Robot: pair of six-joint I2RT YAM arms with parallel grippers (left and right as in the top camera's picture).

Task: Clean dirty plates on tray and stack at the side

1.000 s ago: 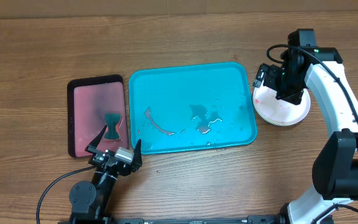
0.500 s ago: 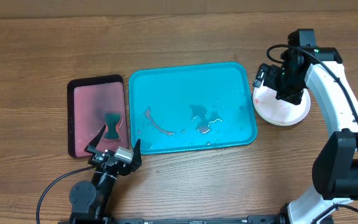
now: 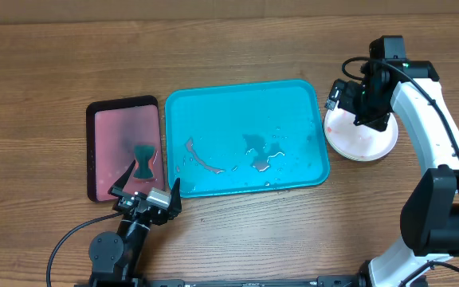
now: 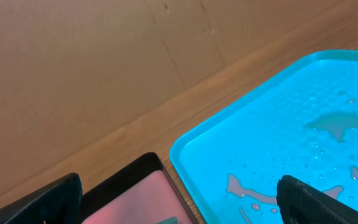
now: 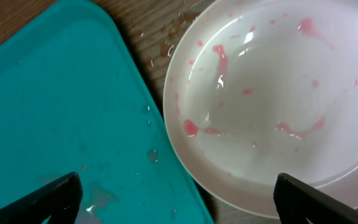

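The turquoise tray (image 3: 237, 119) lies in the middle of the wooden worktop (image 3: 213, 48), and no plate is on it. Thin puddles (image 3: 261, 151) and droplets, some tinged reddish, spread across the half of the tray nearer the robot.

Just off the tray's short side by the right arm sits a white plate (image 3: 357, 143) on the worktop, its edge almost touching the tray's rim. Pink smears and specks mark its inside, clearest in the right wrist view (image 5: 266, 99). Whether other plates lie beneath it, I cannot tell. The right gripper (image 3: 369, 112) hangs over the part of the plate nearest the tray. Its fingers (image 5: 42, 199) are spread wide and hold nothing.

Against the tray's opposite short side lies a smaller pink tray with a black rim (image 3: 126, 119), with a dark teal object (image 3: 143, 156) resting on it. The left gripper (image 3: 148, 190) sits by the tray's near corner on that side, over the pink tray's near edge. Its fingers (image 4: 328, 202) are spread wide and empty, and its wrist camera looks along the wet tray (image 4: 278, 112).
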